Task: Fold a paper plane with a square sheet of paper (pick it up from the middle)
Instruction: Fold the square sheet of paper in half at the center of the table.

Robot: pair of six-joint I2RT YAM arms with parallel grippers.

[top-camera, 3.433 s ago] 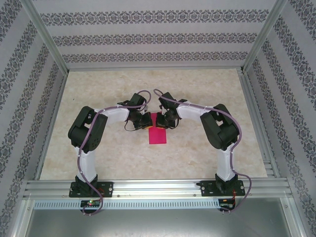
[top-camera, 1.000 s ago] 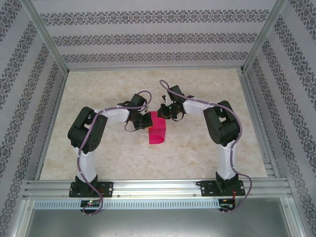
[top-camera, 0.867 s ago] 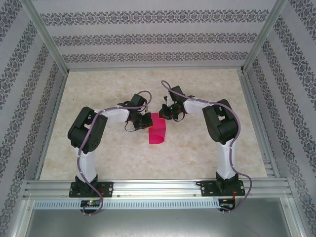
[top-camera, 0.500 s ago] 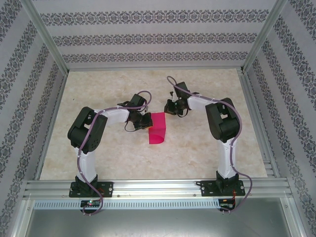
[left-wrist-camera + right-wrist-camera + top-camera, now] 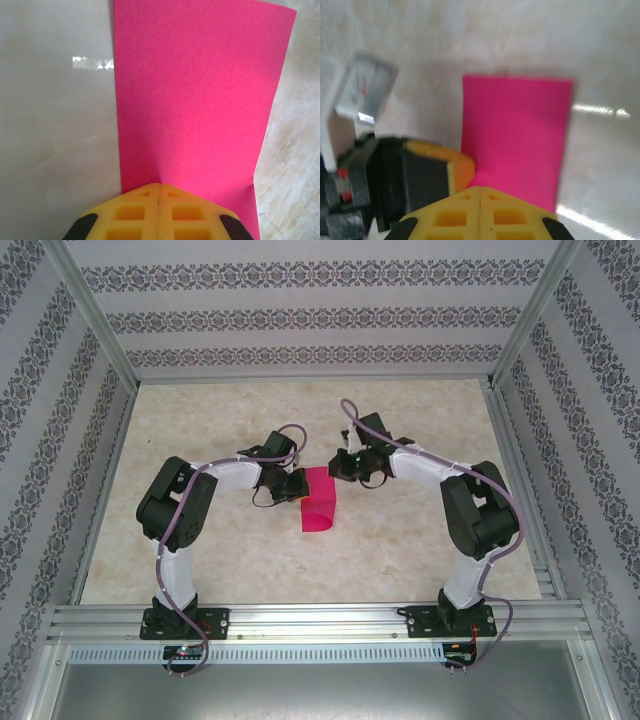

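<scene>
The square sheet of paper (image 5: 322, 505) lies mid-table as a narrow magenta-pink rectangle, folded over, with one long side bowed up off the marble top. My left gripper (image 5: 298, 484) is shut on its left edge near the middle. In the left wrist view the closed yellow fingertips (image 5: 159, 186) meet on the paper (image 5: 200, 90), and a slight crease runs out from them. My right gripper (image 5: 343, 467) hovers shut and empty just beyond the sheet's far right corner. Its view is blurred; its tips (image 5: 480, 189) sit over the paper (image 5: 517, 130), beside the left gripper's finger (image 5: 459, 171).
The marble-patterned table (image 5: 430, 540) is boxed in by patterned walls and aluminium posts, with a frame rail (image 5: 320, 620) along the near edge where both arm bases stand. The right arm's elbow (image 5: 480, 515) juts out to the right.
My right gripper has come off the paper, lifted toward the far side, then its elbow swung out right. The left gripper has held still on the sheet, whose right side stays bowed up.
</scene>
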